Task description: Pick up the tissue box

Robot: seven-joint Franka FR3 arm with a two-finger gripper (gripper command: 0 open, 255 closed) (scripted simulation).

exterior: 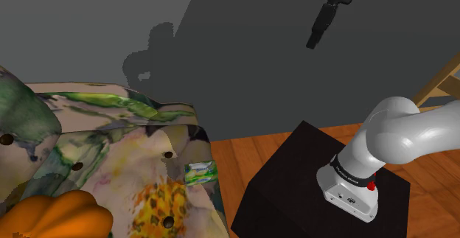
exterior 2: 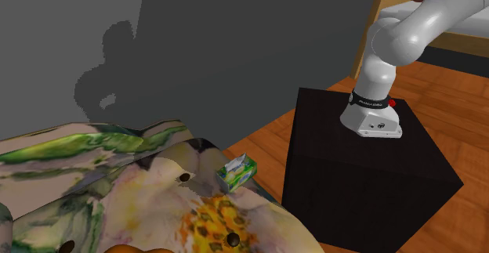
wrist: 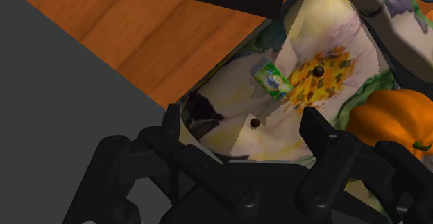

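Arm (exterior: 398,130) first: on my screen its glossy white base link rises off the stand at the shoulder view's lower right and bends out past the right edge. The black gripper (exterior: 313,43) hangs down from that view's top edge, high against the grey wall (exterior: 243,52). In the wrist view its fingers (wrist: 172,122) stand wide apart, clasping nothing.

Largest below is a flowered seat (exterior: 110,163) across the shoulder view's lower left. It looks soft, is printed in cream, green and yellow, and is tufted with small dark buttons (exterior: 168,155). Next comes the stand (exterior: 295,177), a plain matt black box on a reddish wooden floor (exterior: 243,144). A ribbed orange pumpkin (exterior: 59,214) sits in the bottom left corner. Smallest is the tissue box (exterior: 200,172), green and white, lying on the seat's edge nearest the stand, just below the frame's centre.
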